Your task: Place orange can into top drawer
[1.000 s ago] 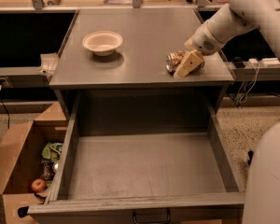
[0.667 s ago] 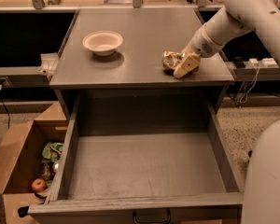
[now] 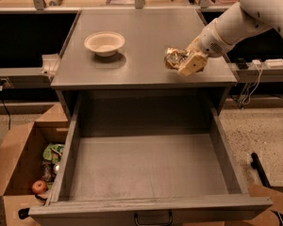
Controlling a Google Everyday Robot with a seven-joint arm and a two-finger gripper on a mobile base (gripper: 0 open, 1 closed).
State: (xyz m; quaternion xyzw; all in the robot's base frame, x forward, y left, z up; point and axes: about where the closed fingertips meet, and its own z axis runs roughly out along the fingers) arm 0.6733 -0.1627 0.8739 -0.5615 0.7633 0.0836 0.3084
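1. Since a second ago my gripper (image 3: 185,63) has closed on the can, staying over the right front part of the grey countertop (image 3: 151,25).
2. My fingers are clamped on the orange can (image 3: 173,56), which sits in my grasp just above the surface (whether it touches, I cannot tell).
3. The top drawer (image 3: 146,166) stands pulled fully out below, its dark handle (image 3: 153,219) at the front.
4. A cream bowl (image 3: 104,43) rests well apart to the left.
5. A cardboard box (image 3: 12,154) sits on the floor left of the drawer.
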